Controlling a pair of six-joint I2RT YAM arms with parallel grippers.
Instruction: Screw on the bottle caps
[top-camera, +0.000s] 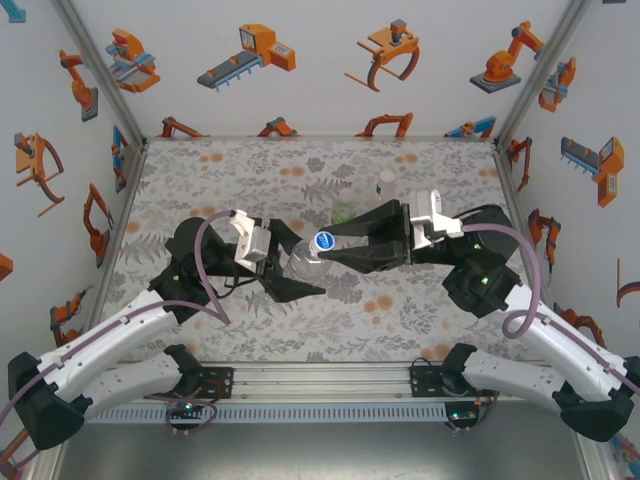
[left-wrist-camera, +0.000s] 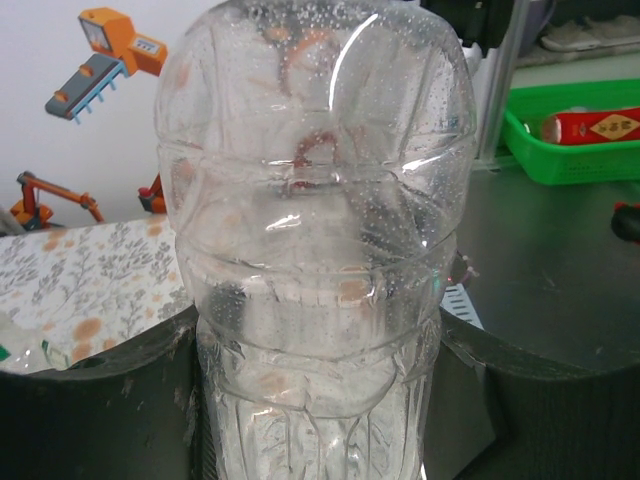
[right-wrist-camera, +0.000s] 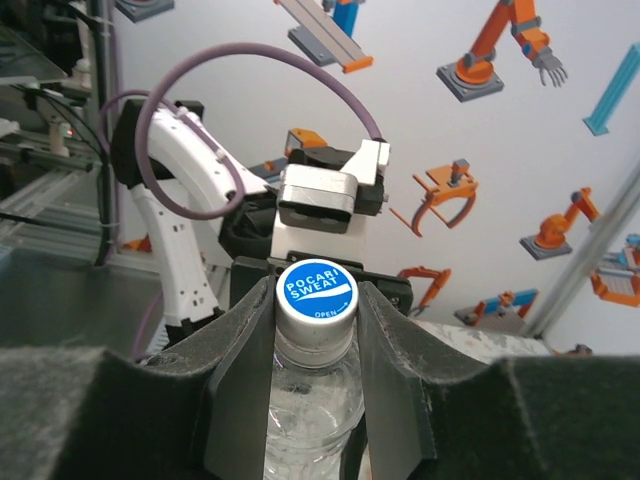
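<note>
We have the right gripper (right-wrist-camera: 316, 322) pinching the blue cap (right-wrist-camera: 316, 295) atop the bottle (left-wrist-camera: 315, 200), which the left gripper (left-wrist-camera: 315, 405) clamps; any tilt could cross-thread it.

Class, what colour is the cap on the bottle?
Blue cap, white lettering; clearest in right wrist view.

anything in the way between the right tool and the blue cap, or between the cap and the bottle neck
Nothing visible. The right tool is shut on the blue cap, one finger on each side, and the cap already sits on the neck of the clear bottle that the left tool grips.
</note>
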